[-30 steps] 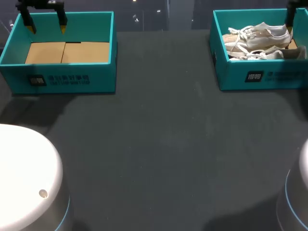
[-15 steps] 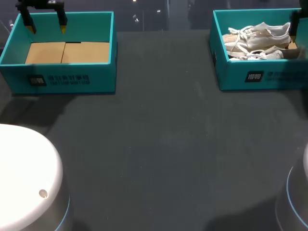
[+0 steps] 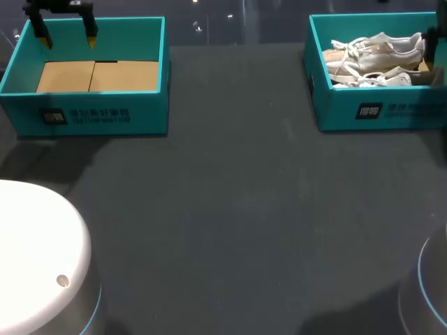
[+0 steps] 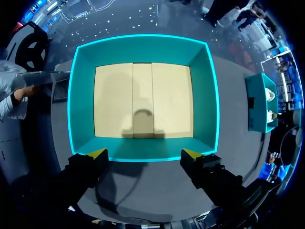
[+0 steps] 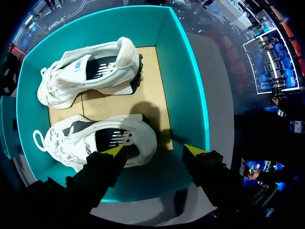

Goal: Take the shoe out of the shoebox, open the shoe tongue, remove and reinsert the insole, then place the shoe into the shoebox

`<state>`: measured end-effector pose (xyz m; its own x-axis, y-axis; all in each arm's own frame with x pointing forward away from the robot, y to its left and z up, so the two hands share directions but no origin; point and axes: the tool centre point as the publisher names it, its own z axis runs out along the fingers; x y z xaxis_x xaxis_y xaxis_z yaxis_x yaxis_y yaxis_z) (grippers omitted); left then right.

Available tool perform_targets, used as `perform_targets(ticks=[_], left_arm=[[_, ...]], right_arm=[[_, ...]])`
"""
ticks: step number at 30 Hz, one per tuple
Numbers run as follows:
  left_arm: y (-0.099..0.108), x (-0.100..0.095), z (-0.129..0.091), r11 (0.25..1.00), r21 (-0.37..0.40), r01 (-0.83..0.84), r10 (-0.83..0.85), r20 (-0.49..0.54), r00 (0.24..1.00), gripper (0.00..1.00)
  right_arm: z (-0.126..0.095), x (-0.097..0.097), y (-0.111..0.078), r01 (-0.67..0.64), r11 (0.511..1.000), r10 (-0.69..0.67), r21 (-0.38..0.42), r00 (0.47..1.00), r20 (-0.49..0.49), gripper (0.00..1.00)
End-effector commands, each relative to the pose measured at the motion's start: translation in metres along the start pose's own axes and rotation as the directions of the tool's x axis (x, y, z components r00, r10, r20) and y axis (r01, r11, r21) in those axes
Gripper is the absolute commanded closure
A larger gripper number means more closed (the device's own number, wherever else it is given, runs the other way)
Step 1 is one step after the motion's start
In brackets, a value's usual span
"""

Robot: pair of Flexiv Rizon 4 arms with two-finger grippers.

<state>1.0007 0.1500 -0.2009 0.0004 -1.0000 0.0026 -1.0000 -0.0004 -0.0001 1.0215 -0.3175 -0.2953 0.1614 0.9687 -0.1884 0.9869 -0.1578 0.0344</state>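
Take the teal shoebox (image 3: 380,112) as your landmark: it stands at the far edge of the desk (image 3: 230,209), on your right arm's side. Two white sneakers lie in it on their sides, side by side on its brown cardboard floor. Their laced fronts point toward the middle of the desk and their heels toward the box's outer end.

Your right claw (image 5: 155,150) hangs above that heel end of the shoebox. Its fingers are spread wide and grip nothing. One yellow tip sits over the heel of the nearer sneaker (image 5: 109,138), and the other tip is over the box's inner wall just beside that heel. The other sneaker (image 5: 90,67) lies farther ahead of the claw, along the opposite long wall. Neither sneaker is touched.

Your left claw (image 4: 144,153) is well apart from the shoebox, across the desk on your left arm's side. It is poised over one long wall of a second teal box (image 4: 209,95), whose cardboard floor shows bare. Its fingers are also spread wide, with nothing between them.
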Motion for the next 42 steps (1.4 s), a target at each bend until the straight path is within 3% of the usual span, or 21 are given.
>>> perform_targets(ticks=[1, 14, 30, 42], left_arm=[[0.0, 0.0, 0.0, 1.0, 0.0, 0.0, 0.0, 0.001, 1.0, 0.0], [0.0, 0.0, 0.0, 1.0, 0.0, 0.0, 0.0, 0.001, 1.0, 0.0], [0.0, 0.0, 0.0, 1.0, 0.0, 0.0, 0.0, 0.001, 1.0, 0.0], [0.0, 0.0, 0.0, 1.0, 0.0, 0.0, 0.0, 0.001, 1.0, 0.0]], right_arm=[[0.01, 0.003, 0.006, 0.002, 1.0, -0.003, 0.016, 1.0, 0.008, 0.28], [0.019, 0.007, 0.003, 0.004, 1.0, -0.005, 0.02, 1.0, 0.008, 0.33], [0.02, 0.002, 0.002, 0.015, 1.0, -0.015, 0.009, 1.0, 0.001, 0.29], [0.033, 0.001, -0.005, 0.081, 0.997, -0.081, 0.001, 0.997, -0.017, 0.28]])
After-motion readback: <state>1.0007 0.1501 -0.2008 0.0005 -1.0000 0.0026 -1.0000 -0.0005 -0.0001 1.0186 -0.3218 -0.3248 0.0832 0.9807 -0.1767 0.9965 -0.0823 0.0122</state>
